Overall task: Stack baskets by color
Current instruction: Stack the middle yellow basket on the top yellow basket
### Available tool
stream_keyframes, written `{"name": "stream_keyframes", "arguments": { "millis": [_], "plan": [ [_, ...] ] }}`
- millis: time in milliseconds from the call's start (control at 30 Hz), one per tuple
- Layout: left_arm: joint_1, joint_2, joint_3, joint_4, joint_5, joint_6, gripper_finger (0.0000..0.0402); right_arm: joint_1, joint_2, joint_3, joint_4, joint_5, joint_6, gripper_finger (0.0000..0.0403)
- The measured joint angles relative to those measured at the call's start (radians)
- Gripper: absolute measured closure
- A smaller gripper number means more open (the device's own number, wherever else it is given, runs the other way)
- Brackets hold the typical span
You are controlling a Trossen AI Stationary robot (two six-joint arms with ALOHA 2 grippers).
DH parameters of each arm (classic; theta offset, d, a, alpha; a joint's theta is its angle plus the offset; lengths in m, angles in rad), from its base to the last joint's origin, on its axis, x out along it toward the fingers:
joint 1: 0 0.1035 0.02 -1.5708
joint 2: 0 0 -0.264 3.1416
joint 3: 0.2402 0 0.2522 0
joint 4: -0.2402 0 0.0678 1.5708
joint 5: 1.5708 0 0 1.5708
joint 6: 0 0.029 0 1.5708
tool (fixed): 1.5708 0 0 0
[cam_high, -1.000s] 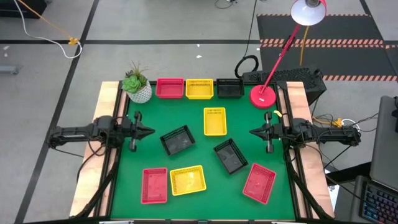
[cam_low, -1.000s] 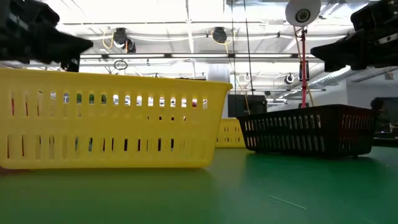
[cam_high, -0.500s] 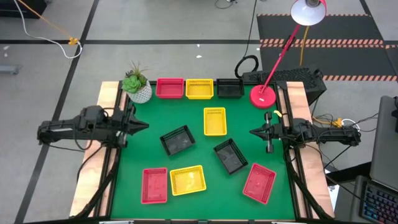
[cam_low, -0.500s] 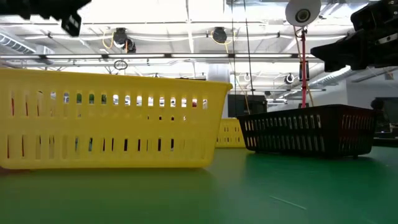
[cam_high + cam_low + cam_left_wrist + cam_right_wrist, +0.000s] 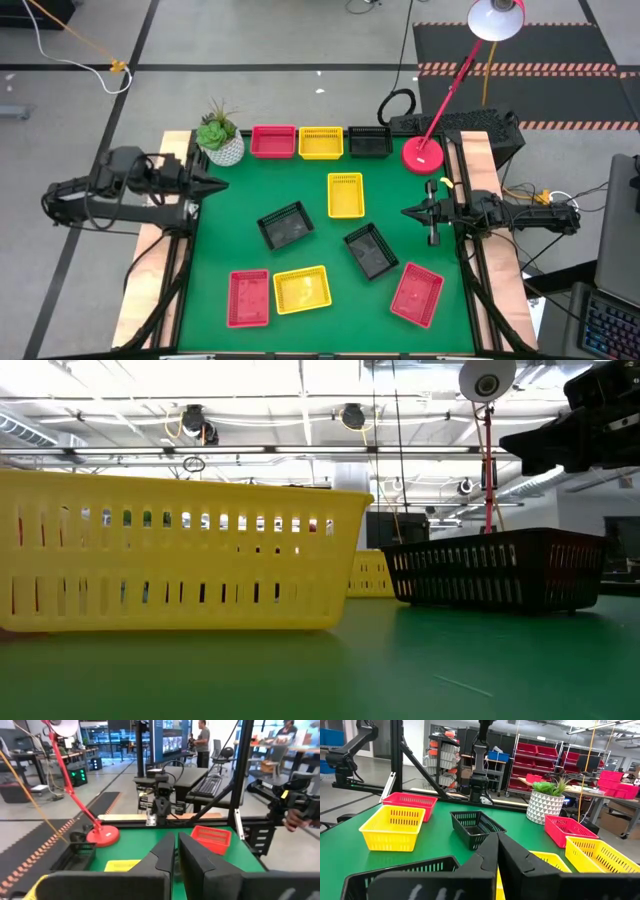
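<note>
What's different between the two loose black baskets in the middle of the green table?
The left black basket lies nearer the left arm's side, the right black basket nearer the right arm's and a little closer to the table's front edge. They are turned different ways: the left one's long side runs roughly across the table, tilted slightly; the right one sits more diagonally. Both look the same size, stand apart and hold nothing.

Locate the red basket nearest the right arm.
In the high view the red basket sits tilted at the mat's near right corner, just to the right of the black basket and below the right hand.
</note>
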Motion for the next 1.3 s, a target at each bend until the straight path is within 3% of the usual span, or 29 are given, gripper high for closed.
{"name": "stream_keyframes", "arguments": {
  "millis": [367, 533, 700, 900, 1133, 1300],
  "plan": [
    [0.0, 0.119, 0.226, -0.174, 0.0, 0.011, 0.0376, 0.0, 0.0, 0.0, 0.0, 0.0, 0.0, 0.0403],
    [0.0, 0.126, 0.233, -0.189, -0.001, 0.06, 0.0376, 0.0, 0.0, 0.0, 0.0, 0.0, 0.011, 0.0403],
    [0.0, 0.125, 0.232, -0.176, -0.001, 0.085, 0.0376, 0.0, 0.0, 0.0, 0.004, 0.0, 0.227, 0.0403],
    [0.0, 0.125, 0.232, -0.17, -0.001, 0.103, 0.0376, 0.0, 0.014, 0.052, 0.004, 0.0, 0.287, 0.0403],
    [0.0, 0.126, 0.232, -0.121, -0.002, 0.119, 0.0376, 0.002, 0.148, 0.279, -0.095, 0.0, 0.262, 0.0403],
    [0.0, 0.126, 0.232, -0.122, -0.001, 0.119, 0.0376, 0.002, 0.288, 0.512, -0.201, 0.0, 0.25, 0.0403]
  ]
}}
